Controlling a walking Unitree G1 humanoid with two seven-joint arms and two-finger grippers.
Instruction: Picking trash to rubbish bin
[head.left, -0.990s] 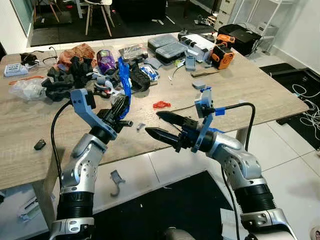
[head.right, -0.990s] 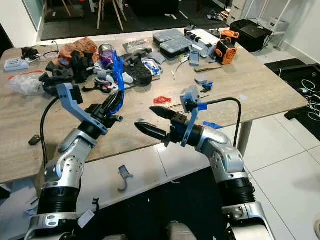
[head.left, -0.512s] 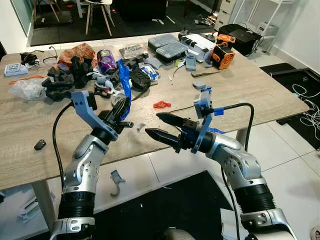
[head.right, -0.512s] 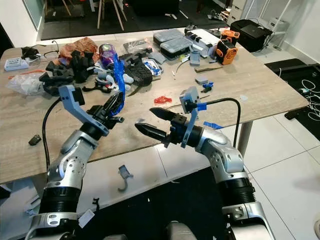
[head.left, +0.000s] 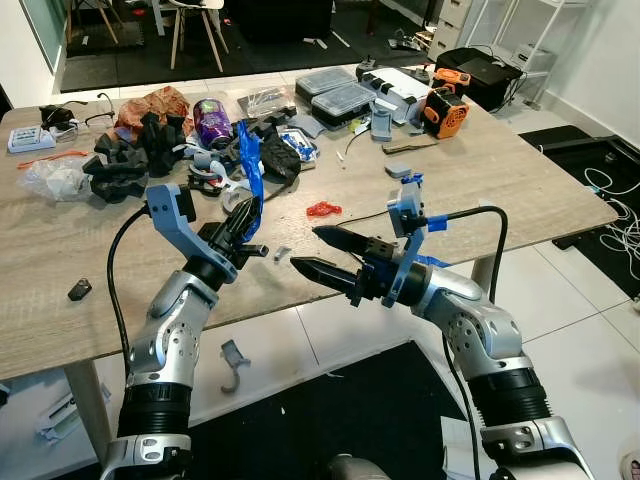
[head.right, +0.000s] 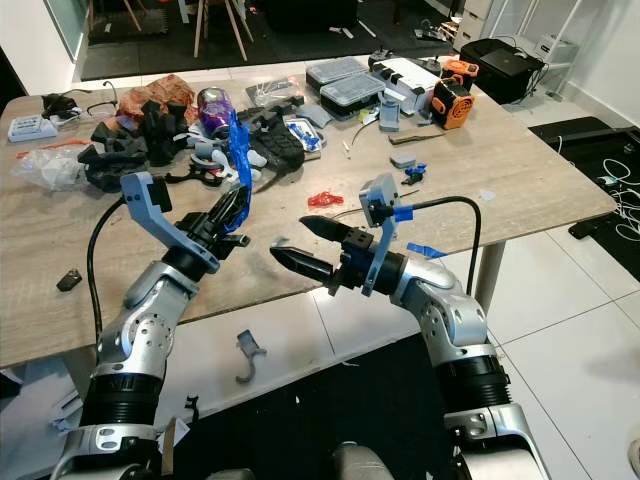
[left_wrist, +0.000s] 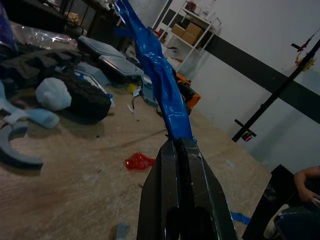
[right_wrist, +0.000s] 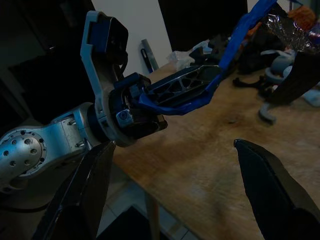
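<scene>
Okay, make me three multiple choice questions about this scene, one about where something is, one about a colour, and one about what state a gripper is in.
1. Where is the small red scrap?
A. On the table
B. On the floor
C. In the right gripper

2. What colour is the strip in the left gripper?
A. Green
B. Blue
C. Yellow

3. How is the right gripper?
A. Shut on a cup
B. Shut on nothing
C. Open

Answers: 1 A, the red scrap lies on the table. 2 B, the strip pinched by the left gripper is blue. 3 C, the right gripper has its fingers spread with nothing between.
</scene>
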